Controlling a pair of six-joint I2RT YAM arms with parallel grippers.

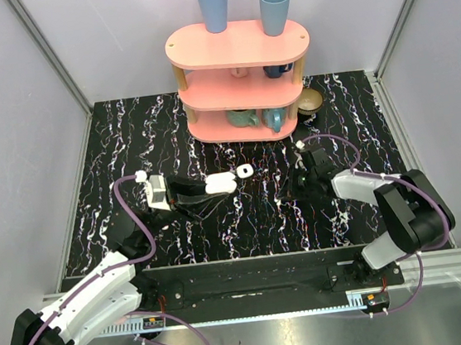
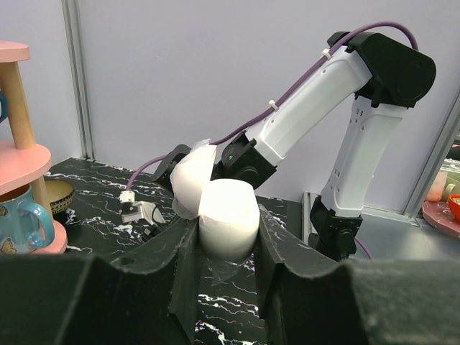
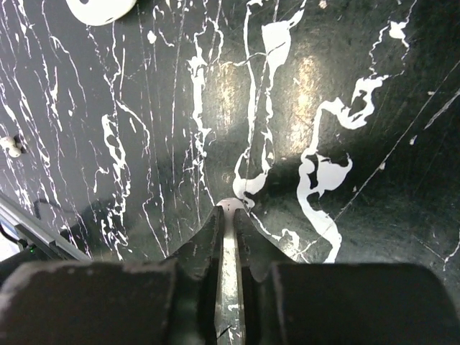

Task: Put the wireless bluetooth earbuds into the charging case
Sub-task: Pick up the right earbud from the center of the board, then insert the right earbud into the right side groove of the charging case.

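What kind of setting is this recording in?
Probably a lab robot test cell, not a home: plain panel walls on aluminium posts enclose a black marbled table, two arms are bolted at its near edge, and a pink shelf holds cups.

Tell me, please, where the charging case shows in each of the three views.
Top external: the case sits left of centre, held at the tip of the left gripper.
Left wrist: centre of the picture, lid open, clamped between the fingers.
Right wrist: not clearly in it; a white shape cut off at the top left cannot be identified.
Shared landmark: the black white-veined table, seen in all three.
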